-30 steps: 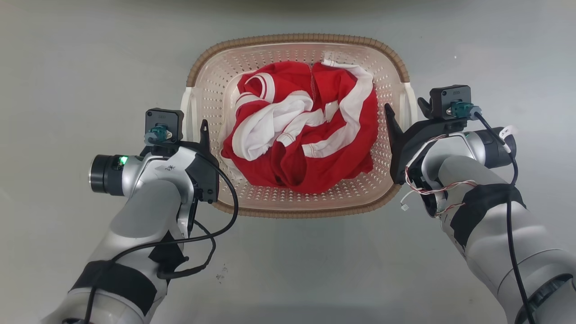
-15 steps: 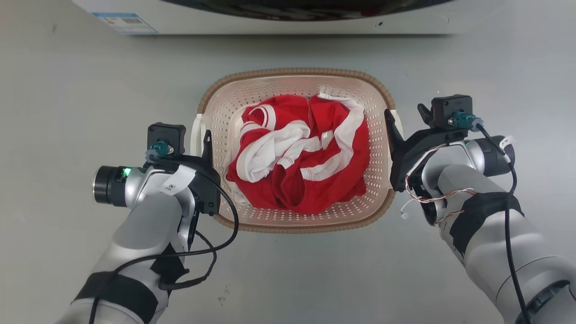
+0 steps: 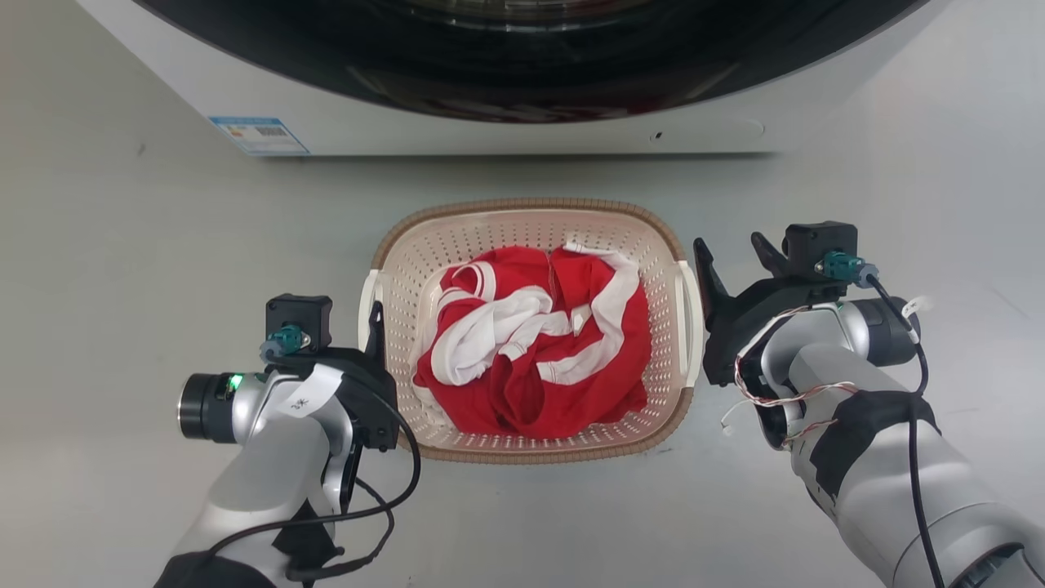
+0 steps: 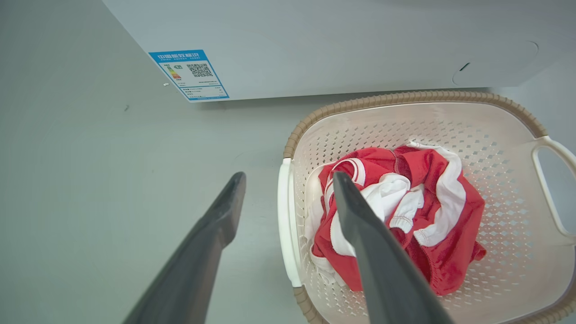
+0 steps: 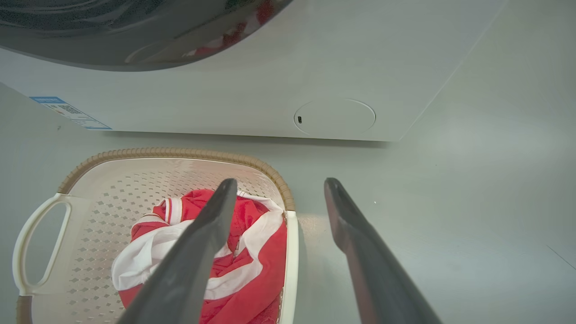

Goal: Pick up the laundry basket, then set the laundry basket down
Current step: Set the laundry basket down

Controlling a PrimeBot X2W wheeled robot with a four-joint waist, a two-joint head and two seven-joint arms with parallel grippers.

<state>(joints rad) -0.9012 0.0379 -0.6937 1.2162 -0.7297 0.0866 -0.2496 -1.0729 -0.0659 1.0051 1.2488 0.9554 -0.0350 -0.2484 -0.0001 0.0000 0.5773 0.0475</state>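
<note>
You see the washing machine (image 3: 490,131) cut off at the top of the head view, so only the lower curve of its dark door glass (image 3: 522,49) and the white front panel show. What lies behind the glass is too dim and full of reflections to make out.

The laundry basket (image 3: 529,204) sits on the grey floor (image 3: 122,245) just in front of the machine, and a crumpled red and white garment (image 3: 531,359) hides most of its bottom.

In the left wrist view the left gripper (image 4: 288,176) is wide open and holds nothing. One finger is over the floor, the other over the garment, and the basket's white left handle (image 4: 288,225) lies in line between them. How far above the handle the fingers sit you cannot judge.

The right gripper (image 5: 280,182) is also spread wide and empty, straddling the line of the right handle (image 5: 291,261) in the same way. Its inner finger covers part of the garment.

A blue-headed sticker (image 4: 189,74) on the machine's lower left corner carries a line of Chinese characters, a QR code and a small coloured rating chart. The finer print is too small to read. A round cover (image 5: 335,117) sits on the panel's lower right. A white tag (image 3: 302,398) on the left arm bears a dark mark you cannot read clearly.
</note>
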